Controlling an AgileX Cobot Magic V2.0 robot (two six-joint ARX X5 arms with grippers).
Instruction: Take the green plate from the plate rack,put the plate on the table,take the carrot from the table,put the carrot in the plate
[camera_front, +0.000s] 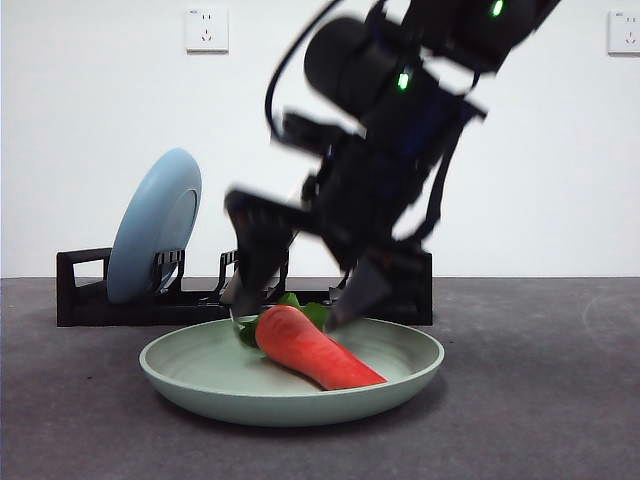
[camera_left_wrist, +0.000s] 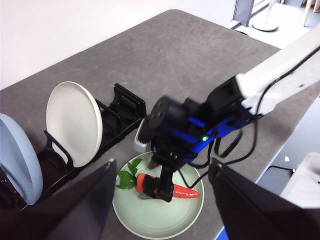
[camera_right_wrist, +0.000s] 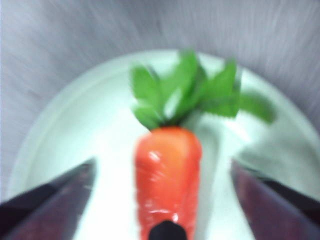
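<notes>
The green plate lies flat on the table, in front of the plate rack. The carrot lies in the plate, leaves toward the rack. My right gripper hangs just over the carrot's thick end, open, with a jaw on each side and neither touching it. The right wrist view shows the carrot between the spread jaws of the right gripper on the plate. My left gripper is open and empty, high above the plate and the carrot.
A blue plate stands in the rack's left end. A cream-white plate stands in the rack beside the blue plate. The table's edge runs close to the plate in the left wrist view.
</notes>
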